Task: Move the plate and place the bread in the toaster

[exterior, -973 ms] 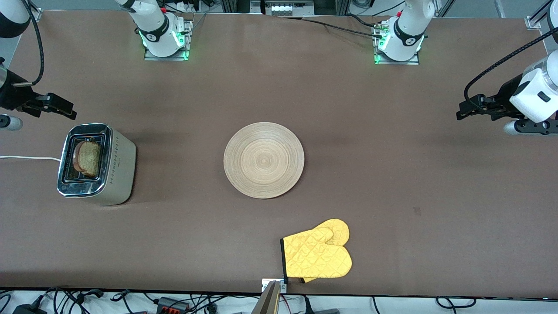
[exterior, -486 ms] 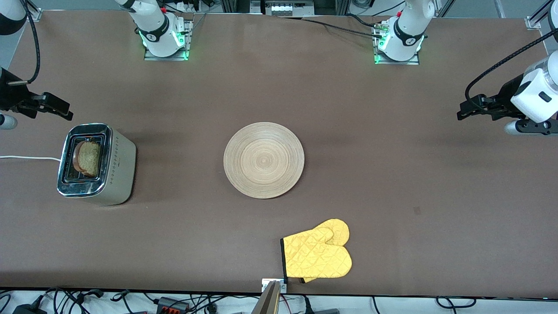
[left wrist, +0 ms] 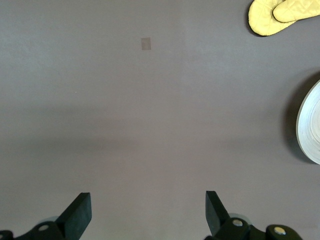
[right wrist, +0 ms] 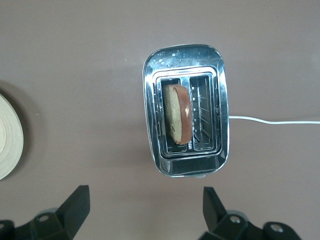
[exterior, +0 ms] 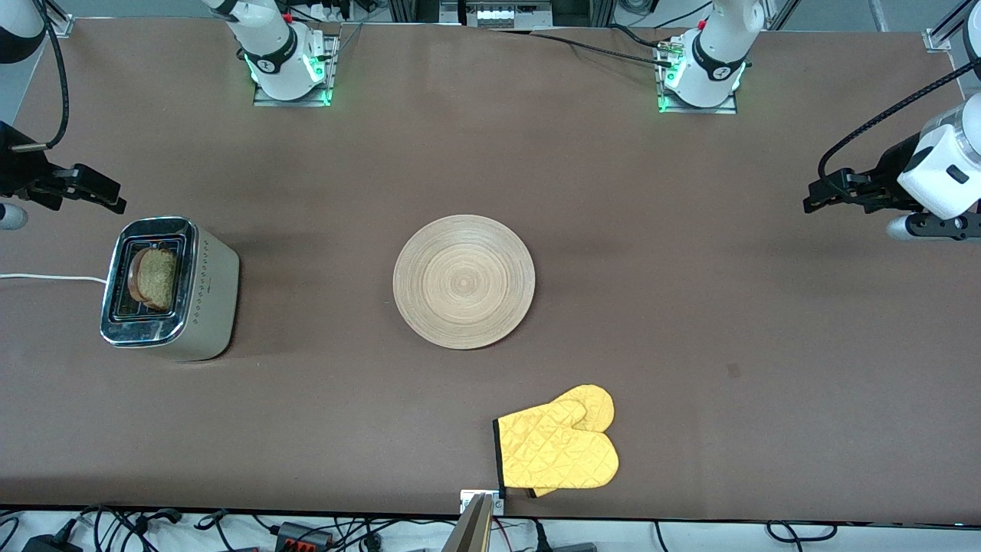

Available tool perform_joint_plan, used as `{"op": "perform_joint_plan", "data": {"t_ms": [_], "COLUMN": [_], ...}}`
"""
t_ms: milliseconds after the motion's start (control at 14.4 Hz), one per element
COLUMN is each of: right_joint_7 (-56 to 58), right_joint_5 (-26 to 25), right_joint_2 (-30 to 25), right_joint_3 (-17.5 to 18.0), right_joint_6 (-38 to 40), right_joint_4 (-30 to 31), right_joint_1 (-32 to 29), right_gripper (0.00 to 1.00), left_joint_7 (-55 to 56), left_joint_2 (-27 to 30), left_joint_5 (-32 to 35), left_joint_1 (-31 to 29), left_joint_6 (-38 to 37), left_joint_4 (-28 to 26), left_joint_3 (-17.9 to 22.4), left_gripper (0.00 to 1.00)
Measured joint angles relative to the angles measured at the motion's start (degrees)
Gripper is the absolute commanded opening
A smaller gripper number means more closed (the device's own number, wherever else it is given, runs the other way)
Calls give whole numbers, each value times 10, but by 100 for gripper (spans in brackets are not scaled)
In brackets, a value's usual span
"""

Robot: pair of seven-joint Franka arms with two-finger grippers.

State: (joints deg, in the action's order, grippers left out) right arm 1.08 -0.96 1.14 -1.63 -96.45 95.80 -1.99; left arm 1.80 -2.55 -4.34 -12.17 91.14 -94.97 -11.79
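A brown tabletop (exterior: 690, 307) seen from above, with the plate as landmark. Starting at the right arm's end: the right end effector (exterior: 115, 198) hangs in the air over bare tabletop close to the toaster, fingers spread wide and holding nothing. The toaster (exterior: 170, 288) stands well apart from the plate (exterior: 464, 281), toward the right arm's end, its white cord (exterior: 46, 277) trailing off the edge. The bread (exterior: 155, 278) stands in one of the toaster's two slots, its rounded top showing. The round wooden plate lies flat mid-table with nothing on it. A yellow oven mitt (exterior: 558, 448) lies nearer the front camera than the plate. The left end effector (exterior: 814, 199) hangs over bare tabletop toward the left arm's end, well apart from the plate, fingers spread and holding nothing. No brand or writing can be read. Only the right wrist view shows the bare second slot clearly; only the left wrist view shows a small pale square mark (left wrist: 146, 44) clearly.
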Motion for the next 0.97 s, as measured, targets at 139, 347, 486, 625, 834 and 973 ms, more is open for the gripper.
{"op": "perform_joint_plan", "data": {"t_ms": [139,347,486,625,834,973], "right_joint_7": [0,0,0,0,0,0], "right_joint_5": [0,0,0,0,0,0], "right_joint_2": [0,0,0,1,1,1], "right_joint_3": [0,0,0,5,17,18], "right_joint_6": [0,0,0,0,0,0], "right_joint_4": [-3,-3,-3,-3,-3,-3], "right_joint_1": [0,-1,-2,-10,-19,-19], "right_gripper": [100,100,100,100,100,100], "left_joint_7": [0,0,0,0,0,0], "left_joint_2": [0,-1,-1,-1,-1,-1], "left_joint_5": [0,0,0,0,0,0], "left_joint_1": [0,0,0,0,-1,-1], "left_joint_6": [0,0,0,0,0,0], "left_joint_4": [0,0,0,0,0,0], "left_joint_3": [0,0,0,0,0,0], "left_gripper": [100,100,100,100,100,100]}}
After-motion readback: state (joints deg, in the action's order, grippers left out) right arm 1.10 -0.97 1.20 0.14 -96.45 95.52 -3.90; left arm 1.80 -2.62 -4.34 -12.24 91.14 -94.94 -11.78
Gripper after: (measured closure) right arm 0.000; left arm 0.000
